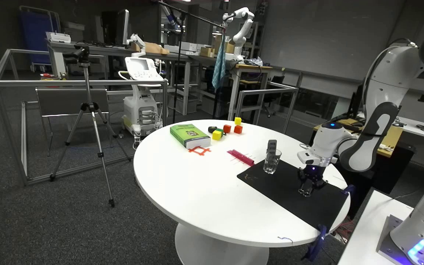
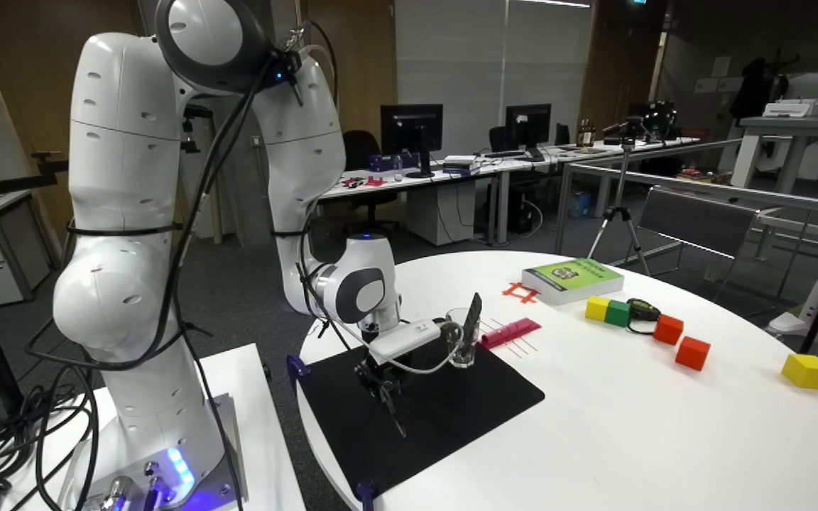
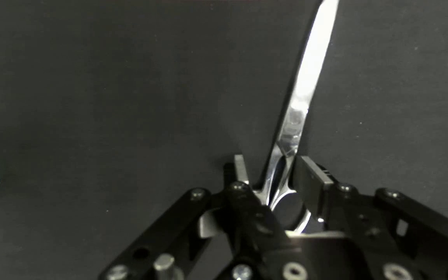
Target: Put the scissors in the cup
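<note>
The silver scissors (image 3: 307, 81) lie on the black mat in the wrist view, blades pointing up the picture. Their handle rings (image 1: 305, 192) also show in an exterior view. My gripper (image 3: 276, 173) is open, with one finger on each side of the scissors' handles. A gap shows between the left finger and the handles; the right finger is close to them. One handle ring is partly hidden by the gripper. The clear glass cup (image 1: 270, 167) stands upright on the mat with a dark grey object (image 1: 271, 147) leaning in it. The cup (image 2: 461, 351) shows in both exterior views.
The black mat (image 1: 285, 187) lies on the round white table (image 1: 197, 184). A pink bar (image 1: 241, 157) lies near the cup. A green book (image 1: 190, 134), red blocks (image 2: 668, 329) and yellow blocks (image 2: 807, 371) are farther off. Blue clamps (image 1: 318, 239) grip the table edge.
</note>
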`<action>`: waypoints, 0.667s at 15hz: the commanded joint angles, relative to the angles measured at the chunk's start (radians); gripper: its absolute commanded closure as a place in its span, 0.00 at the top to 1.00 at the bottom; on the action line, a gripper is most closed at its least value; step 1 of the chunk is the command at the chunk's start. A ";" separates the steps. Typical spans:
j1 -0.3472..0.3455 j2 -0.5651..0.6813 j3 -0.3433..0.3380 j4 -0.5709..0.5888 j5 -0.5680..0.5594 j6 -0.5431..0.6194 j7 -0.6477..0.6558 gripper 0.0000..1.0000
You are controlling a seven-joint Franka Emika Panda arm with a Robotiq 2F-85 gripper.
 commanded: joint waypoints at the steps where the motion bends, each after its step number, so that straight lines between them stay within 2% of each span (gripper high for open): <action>1: -0.011 0.004 0.002 0.000 0.008 0.019 0.001 0.06; 2: -0.011 0.003 0.003 0.001 0.008 0.021 0.001 0.00; 4: -0.013 -0.003 0.004 -0.003 0.009 0.020 0.000 0.04; 10: -0.021 -0.056 0.016 -0.026 0.020 0.002 -0.004 0.04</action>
